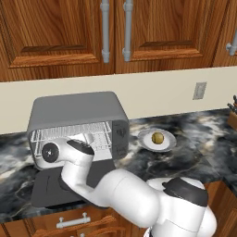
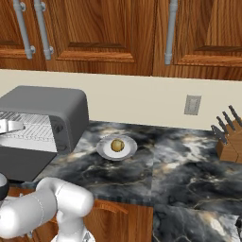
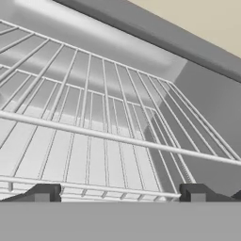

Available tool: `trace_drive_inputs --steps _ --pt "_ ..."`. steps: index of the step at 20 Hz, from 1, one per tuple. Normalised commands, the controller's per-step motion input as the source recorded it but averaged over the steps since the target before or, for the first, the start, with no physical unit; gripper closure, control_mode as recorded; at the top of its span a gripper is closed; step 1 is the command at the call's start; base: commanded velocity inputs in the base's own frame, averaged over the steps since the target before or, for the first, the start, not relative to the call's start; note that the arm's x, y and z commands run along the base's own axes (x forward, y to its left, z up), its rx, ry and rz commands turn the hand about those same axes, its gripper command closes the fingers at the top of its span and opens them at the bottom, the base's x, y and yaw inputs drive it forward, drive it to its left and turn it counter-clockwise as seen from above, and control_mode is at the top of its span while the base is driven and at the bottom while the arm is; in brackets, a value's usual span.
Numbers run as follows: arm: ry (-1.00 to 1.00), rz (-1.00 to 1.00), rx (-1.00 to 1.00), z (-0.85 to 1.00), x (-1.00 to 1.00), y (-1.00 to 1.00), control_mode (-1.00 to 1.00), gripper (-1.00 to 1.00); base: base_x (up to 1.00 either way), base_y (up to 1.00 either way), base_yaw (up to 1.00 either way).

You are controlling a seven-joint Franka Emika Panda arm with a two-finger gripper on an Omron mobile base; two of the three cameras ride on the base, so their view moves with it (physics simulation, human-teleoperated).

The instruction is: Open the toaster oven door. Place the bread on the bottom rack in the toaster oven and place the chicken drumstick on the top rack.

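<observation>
We note the toaster oven (image 1: 76, 113) at the left end of the counter (image 2: 189, 165), against the back wall, with the toaster oven door (image 1: 51, 187) folded down flat toward the counter's front edge, so the opening step looks done. The arm reaches into the open cavity. In the hand view the gripper (image 3: 120, 193) stands wide with nothing between its tips, looking down and along a wire shelf that we judge to be the top rack (image 3: 94, 122); which shelf lies just under the tips we cannot tell.

The bread (image 1: 158, 138) sits in the middle of a small plate (image 1: 146, 141) just right of the oven, well apart from the hand, so it has not been loaded. We judge the hand is empty inside the oven either after a placement or while checking the shelves.

The left base view shows both the shelves and the lowered door, partly behind the arm. The right base view adds a clear look at the bread on its plate, a wall outlet (image 2: 192, 105) and a knife block (image 2: 229, 142) at the counter's right edge. Only the hand view gives the spacing of the rack wires.
</observation>
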Motion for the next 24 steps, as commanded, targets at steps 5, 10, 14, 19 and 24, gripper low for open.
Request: trace_drive_inputs --steps 5,10,14,19,24 --pt "0.00 0.00 0.00 -0.06 0.01 0.01 -1.00 -1.00 0.00 0.00 0.00" --pt "-0.04 0.00 0.00 -0.17 -0.01 0.07 -1.00 -1.00 0.00 0.00 0.00" --pt "-0.01 0.00 0.00 -0.12 0.00 0.08 -1.00 -1.00 0.00 0.00 0.00" --pt "0.01 -0.01 0.00 -0.04 0.01 0.03 -1.00 -1.00 0.00 0.00 0.00" --pt "0.02 -0.04 0.00 -0.02 -0.01 0.06 -1.00 -1.00 0.00 0.00 0.00"
